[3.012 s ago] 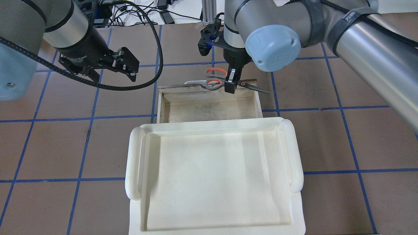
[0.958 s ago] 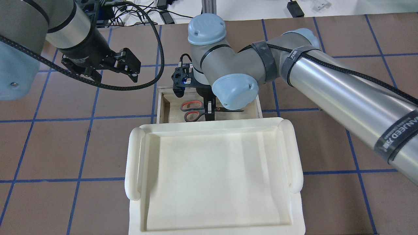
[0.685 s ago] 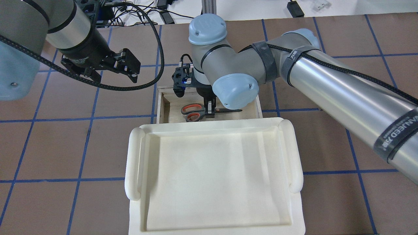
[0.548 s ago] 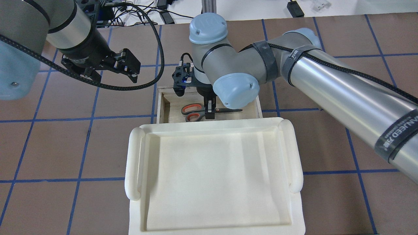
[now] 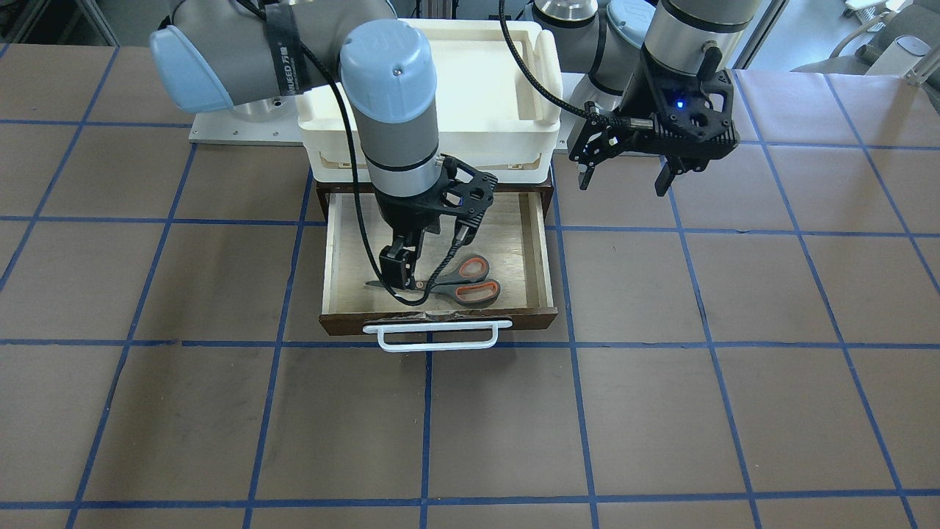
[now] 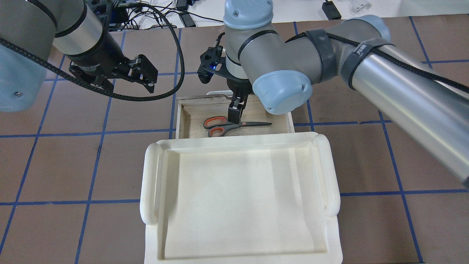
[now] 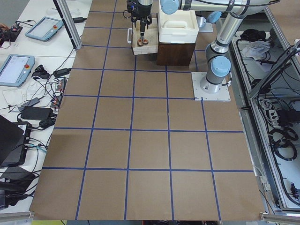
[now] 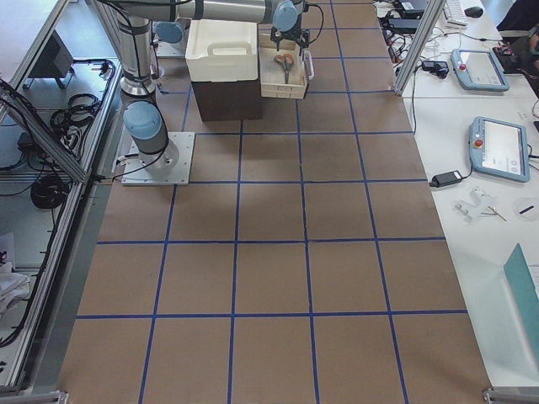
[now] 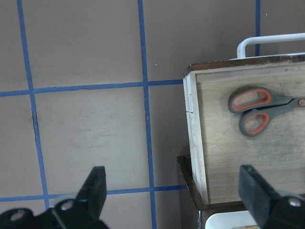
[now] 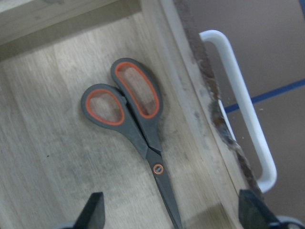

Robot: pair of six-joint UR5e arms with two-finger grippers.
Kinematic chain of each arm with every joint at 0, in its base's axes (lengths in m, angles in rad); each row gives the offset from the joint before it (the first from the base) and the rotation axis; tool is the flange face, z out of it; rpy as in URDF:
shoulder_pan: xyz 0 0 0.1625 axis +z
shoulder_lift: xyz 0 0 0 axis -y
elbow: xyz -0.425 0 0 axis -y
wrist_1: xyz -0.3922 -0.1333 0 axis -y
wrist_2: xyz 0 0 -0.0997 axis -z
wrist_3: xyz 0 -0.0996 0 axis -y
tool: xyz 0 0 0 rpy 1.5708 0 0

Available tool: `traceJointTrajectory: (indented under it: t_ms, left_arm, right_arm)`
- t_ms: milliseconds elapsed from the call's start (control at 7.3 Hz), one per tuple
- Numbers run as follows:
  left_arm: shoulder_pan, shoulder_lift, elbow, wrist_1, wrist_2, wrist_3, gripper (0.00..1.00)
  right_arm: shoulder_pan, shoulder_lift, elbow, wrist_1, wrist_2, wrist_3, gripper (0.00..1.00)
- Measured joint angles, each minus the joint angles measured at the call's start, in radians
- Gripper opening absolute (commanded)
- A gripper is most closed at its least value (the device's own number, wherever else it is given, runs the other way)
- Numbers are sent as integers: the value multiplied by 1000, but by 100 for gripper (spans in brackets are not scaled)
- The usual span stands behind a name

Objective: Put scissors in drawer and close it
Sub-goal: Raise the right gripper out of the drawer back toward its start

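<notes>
Both pairs of jaws are open and empty: the right gripper (image 6: pixel 234 112) has released the scissors (image 6: pixel 240 125) into the drawer (image 6: pixel 179 119) and lifted; the left gripper (image 6: pixel 126 86) has not moved.

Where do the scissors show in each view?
Front-facing: scissors centre, inside drawer.
Overhead: upper centre.
Exterior left: near top.
Exterior right: near top.
Left wrist: right side.
Right wrist: centre.
Shared landmark: the drawer's white bar handle.

Grey scissors (image 10: pixel 145 136) with orange-lined loops lie flat, blades shut, inside the drawer (image 5: pixel 514 319) — pulled open, dark front, white bar handle — near its front wall.
</notes>
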Motion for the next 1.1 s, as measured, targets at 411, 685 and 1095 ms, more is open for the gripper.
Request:
traceJointTrajectory:
  t_ms: [411, 685, 1095]
  left_arm:
    - [0, 0, 0, 1, -5, 0, 100]
    - [2, -3, 0, 6, -8, 1, 100]
    - [-2, -35, -3, 25, -4, -16, 100]
  right_arm:
    - [-111, -93, 0, 43, -2, 171, 100]
    - [-155, -152, 0, 114, -21, 338, 100]
    - [-184, -203, 1, 173, -105, 570, 100]
